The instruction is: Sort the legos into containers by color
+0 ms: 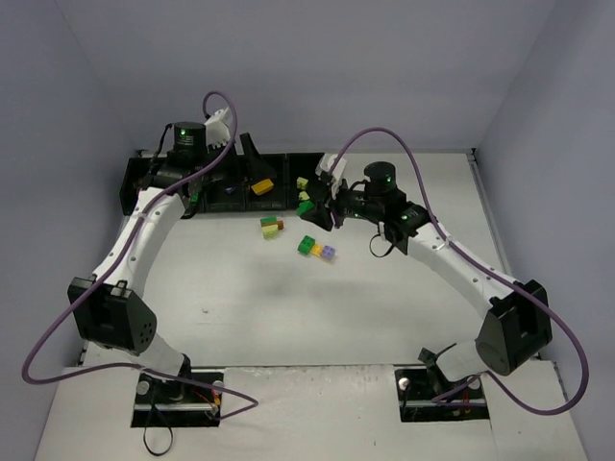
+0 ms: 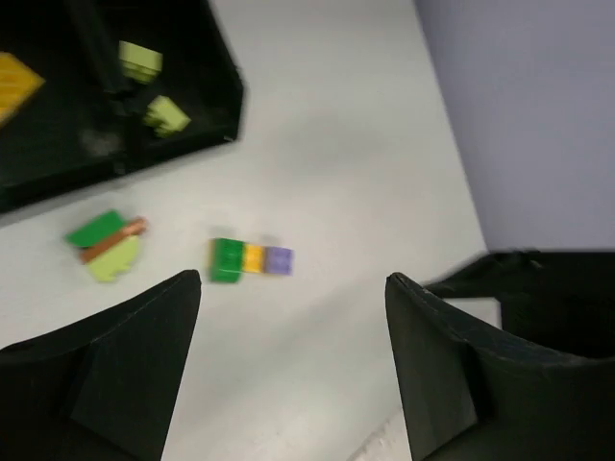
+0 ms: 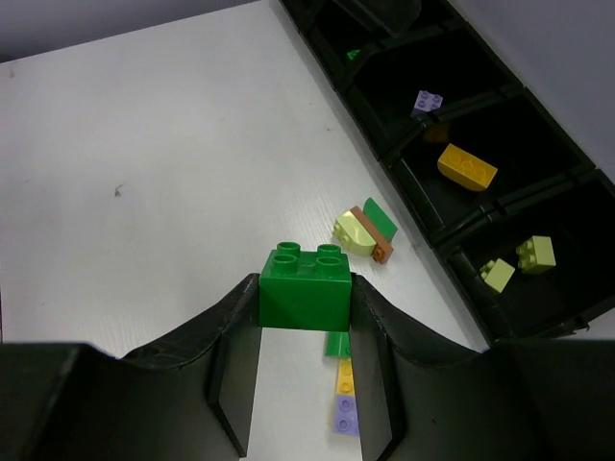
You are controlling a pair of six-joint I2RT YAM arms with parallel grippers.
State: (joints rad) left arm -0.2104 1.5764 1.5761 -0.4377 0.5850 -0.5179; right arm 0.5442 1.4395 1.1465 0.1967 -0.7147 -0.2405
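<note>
right gripper (image 3: 305, 307) clamps green brick (image 3: 304, 288) above table (image 1: 240, 307), near bins (image 2: 96, 168). left gripper (image 2: 291, 283) spread wide, empty, at bin row. two loose clusters (image 1: 272, 226) on table; yellow brick (image 3: 467, 166), lime bricks (image 3: 534, 254) binned.

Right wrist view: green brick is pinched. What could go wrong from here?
1. The right gripper holds the dark green studded plastic brick by its fingertips alone; it might twist loose.
2. Green shows only in a far black plastic bin, near the left gripper; the arms may clash.
3. The joined green-yellow-lilac brick strip would mix colours if binned whole.
</note>
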